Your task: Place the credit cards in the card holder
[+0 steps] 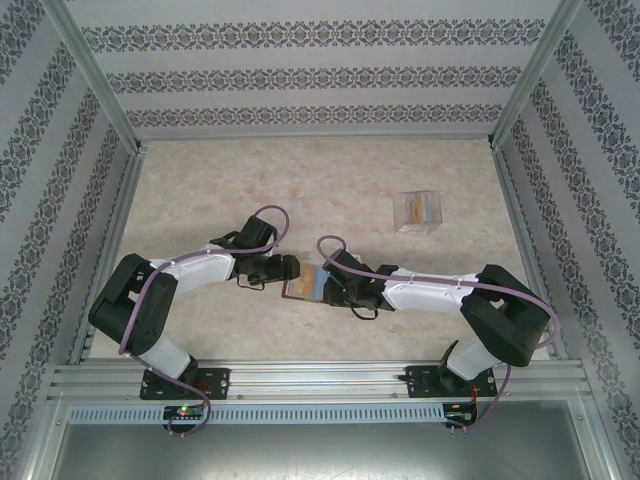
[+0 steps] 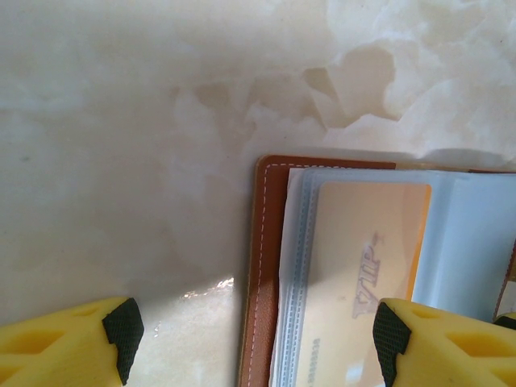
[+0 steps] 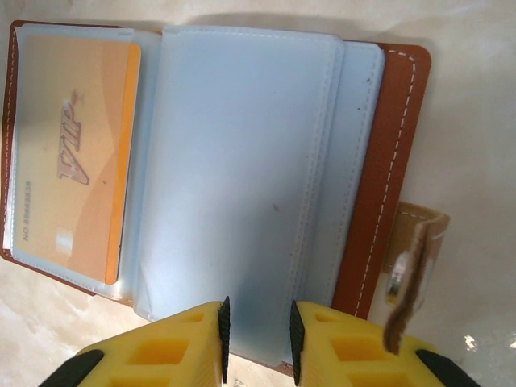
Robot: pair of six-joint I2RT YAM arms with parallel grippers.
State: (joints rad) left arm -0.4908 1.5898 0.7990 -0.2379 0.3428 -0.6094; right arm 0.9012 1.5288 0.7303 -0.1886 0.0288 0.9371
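Brown wallet (image 1: pixel 303 285) open and flat on the table (image 1: pixel 200 190), toward the front, between the two arms. Seen from above, one set of fingers just beside it on each side.

Left fingers (image 2: pixel 121 332) wide apart, holding nothing, low over the wallet's left edge. One pad above bare table, the other above the sleeve with the card, and the brown cover edge between them.

Right fingers (image 3: pixel 205 322) at the opposite side of the wallet, close together with a narrow gap. Edge of a pale clear sleeve (image 3: pixel 242 161) lying in that gap. Impossible to tell whether pinched or merely underneath.

Inside the wallet, several clear sleeves joined along the middle and fanned across both covers. Orange card (image 3: pixel 72 161) marked VIP lying flat under the plastic of the outermost sleeve, on the side nearest the left fingers. Closing strap (image 3: pixel 415 266) sticking out past the far cover onto the table.

Clear box (image 1: pixel 418 212) farther back on the right, upright, well apart from wallet and fingers. Cards (image 1: pixel 420 208) standing inside, too small to count or tell apart.
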